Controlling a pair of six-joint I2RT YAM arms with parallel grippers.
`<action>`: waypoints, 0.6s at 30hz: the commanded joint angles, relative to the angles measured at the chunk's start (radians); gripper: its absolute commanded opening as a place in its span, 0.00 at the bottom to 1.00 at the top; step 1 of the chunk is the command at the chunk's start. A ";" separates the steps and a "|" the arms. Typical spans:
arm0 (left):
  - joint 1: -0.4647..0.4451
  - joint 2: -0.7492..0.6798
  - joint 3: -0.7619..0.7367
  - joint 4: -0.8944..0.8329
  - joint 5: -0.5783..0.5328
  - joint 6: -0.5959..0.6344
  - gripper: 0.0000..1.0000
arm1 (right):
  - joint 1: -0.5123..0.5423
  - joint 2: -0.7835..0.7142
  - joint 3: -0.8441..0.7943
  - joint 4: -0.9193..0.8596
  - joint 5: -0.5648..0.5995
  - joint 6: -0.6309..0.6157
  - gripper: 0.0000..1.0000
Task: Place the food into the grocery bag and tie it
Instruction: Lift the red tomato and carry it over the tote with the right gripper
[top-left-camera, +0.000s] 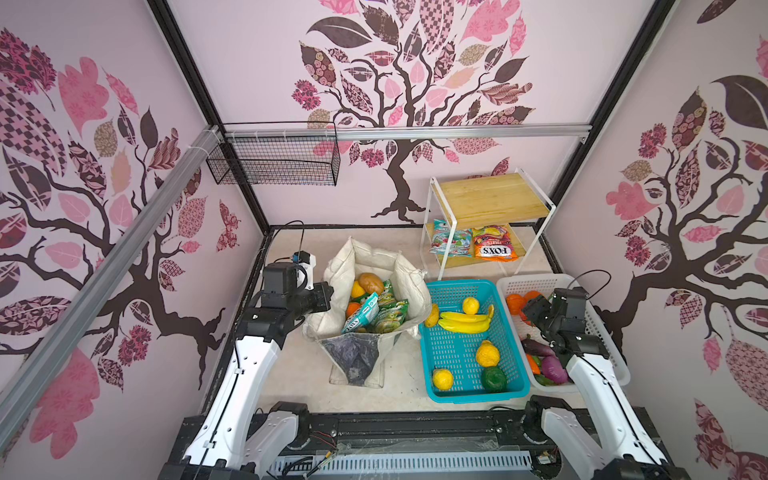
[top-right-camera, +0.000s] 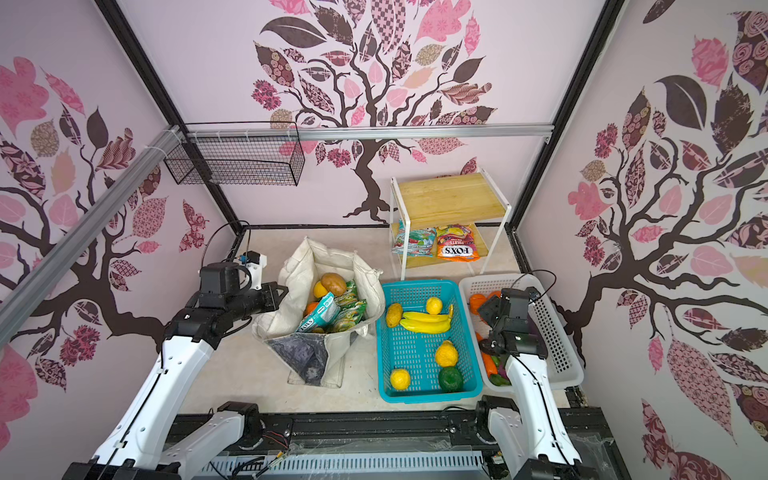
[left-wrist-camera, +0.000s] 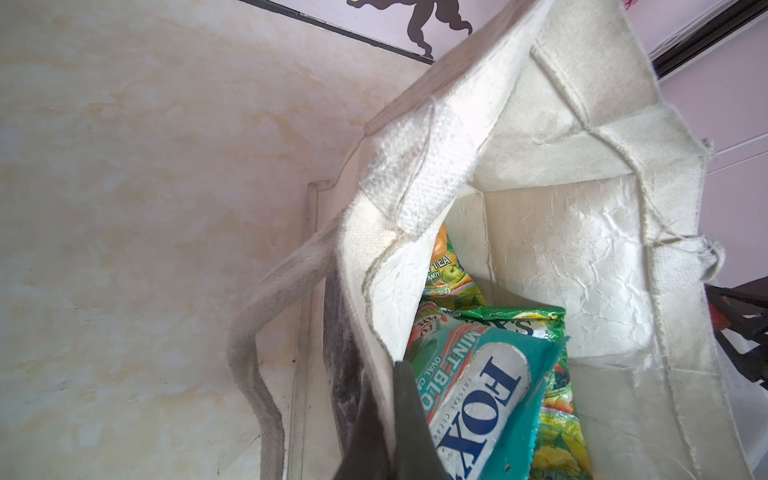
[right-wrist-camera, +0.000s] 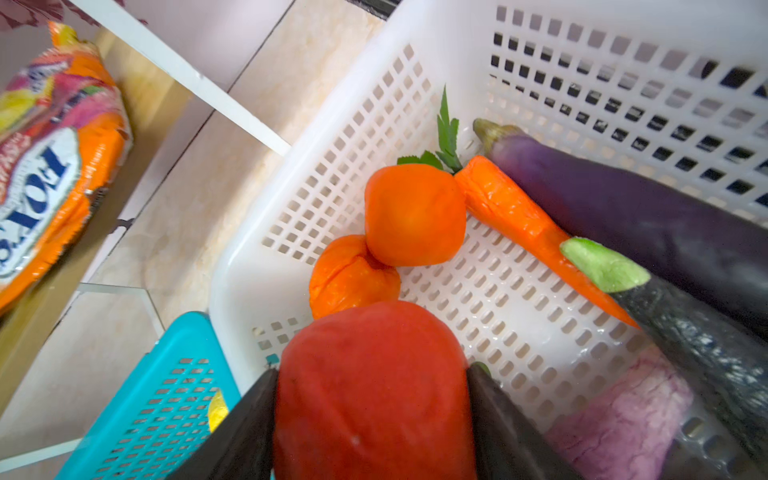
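Note:
The cream grocery bag (top-left-camera: 345, 266) (top-right-camera: 297, 266) stands open left of centre. Inside it lie a brown piece (top-left-camera: 370, 282), a teal packet (top-left-camera: 360, 315) (left-wrist-camera: 478, 399) and green packets (top-left-camera: 392, 309). My left gripper (top-left-camera: 328, 296) (left-wrist-camera: 384, 376) is shut on the bag's left rim (left-wrist-camera: 374, 332), pinching the cloth. In the right wrist view my right gripper (right-wrist-camera: 372, 370) is shut on a red toy tomato (right-wrist-camera: 370, 415) just above the white basket (right-wrist-camera: 540, 340). In both top views this gripper (top-left-camera: 527, 311) (top-right-camera: 484, 309) hangs over the basket's left half, the tomato hidden beneath it.
A teal basket (top-left-camera: 457, 357) between bag and white basket (top-left-camera: 536, 280) holds bananas (top-left-camera: 463, 322) and yellow and green fruit. Orange pieces (right-wrist-camera: 415, 220), a carrot (right-wrist-camera: 511, 216) and aubergines (right-wrist-camera: 623, 208) lie in the white basket. A small shelf (top-left-camera: 490, 199) behind carries snack packets (top-left-camera: 496, 247).

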 joint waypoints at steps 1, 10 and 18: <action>-0.007 0.006 -0.021 -0.017 0.024 0.001 0.00 | -0.002 -0.026 0.056 -0.053 -0.016 -0.019 0.69; -0.007 0.007 -0.022 -0.016 0.027 0.001 0.00 | -0.002 -0.067 0.120 -0.078 -0.093 -0.021 0.70; -0.007 0.006 -0.023 -0.015 0.027 0.000 0.00 | -0.002 -0.108 0.185 -0.109 -0.202 -0.027 0.71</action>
